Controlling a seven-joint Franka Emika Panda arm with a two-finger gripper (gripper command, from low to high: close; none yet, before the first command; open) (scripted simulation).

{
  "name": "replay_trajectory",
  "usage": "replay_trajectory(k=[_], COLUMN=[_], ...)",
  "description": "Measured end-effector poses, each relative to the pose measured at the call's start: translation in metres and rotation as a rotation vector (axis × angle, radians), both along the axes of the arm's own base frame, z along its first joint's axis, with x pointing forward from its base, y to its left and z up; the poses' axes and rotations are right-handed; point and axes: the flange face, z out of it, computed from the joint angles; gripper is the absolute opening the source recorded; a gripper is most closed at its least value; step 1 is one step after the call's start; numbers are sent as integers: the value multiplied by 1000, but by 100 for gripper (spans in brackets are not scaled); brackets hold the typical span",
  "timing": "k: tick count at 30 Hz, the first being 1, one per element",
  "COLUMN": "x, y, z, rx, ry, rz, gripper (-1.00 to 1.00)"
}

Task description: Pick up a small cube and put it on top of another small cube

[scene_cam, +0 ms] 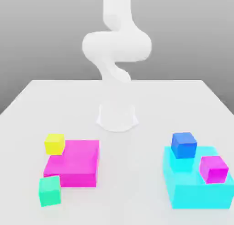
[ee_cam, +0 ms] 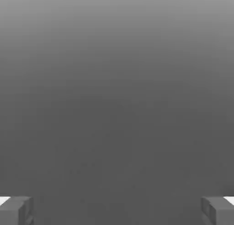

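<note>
Grey backdrop, pale tabletop point(scene_cam: 137, 96). Small sea-green cube point(scene_cam: 50, 190) sits near the tabletop's front edge on the exterior view's left, just beside the flat magenta block point(scene_cam: 75, 162); small yellow cube point(scene_cam: 54, 143) at that block's far corner. Gripper point(ee_cam: 117, 210) spread wide, nothing between its fingertips point(ee_cam: 16, 210). Cube looks rigid, light, smooth-faced; best taken from above across two opposite flat sides, centred, to avoid slipping.
</note>
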Motion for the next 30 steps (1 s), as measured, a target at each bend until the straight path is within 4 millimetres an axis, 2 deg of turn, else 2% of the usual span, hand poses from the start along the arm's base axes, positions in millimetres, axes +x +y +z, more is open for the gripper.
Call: replay_trajectory(k=[3, 6, 9, 12, 17, 20, 23, 25, 29, 30], x=[36, 61, 78, 85, 78, 60, 38, 29, 26, 25], y=[-23, -45, -68, -90, -126, -150, -163, -168, -170, -170], z=[-56, -113, -173, -233, -333, -391, -446, -475, -524, -532], rx=[-21, -36, -49, -59, -70, -70, -74, -76, -76, -75], ry=[93, 182, 270, 357, 503, 592, 680, 712, 722, 722], rz=[24, 46, 69, 92, 129, 145, 179, 191, 196, 196], gripper=[0, 0, 0, 0, 0, 0, 0, 0, 0, -100])
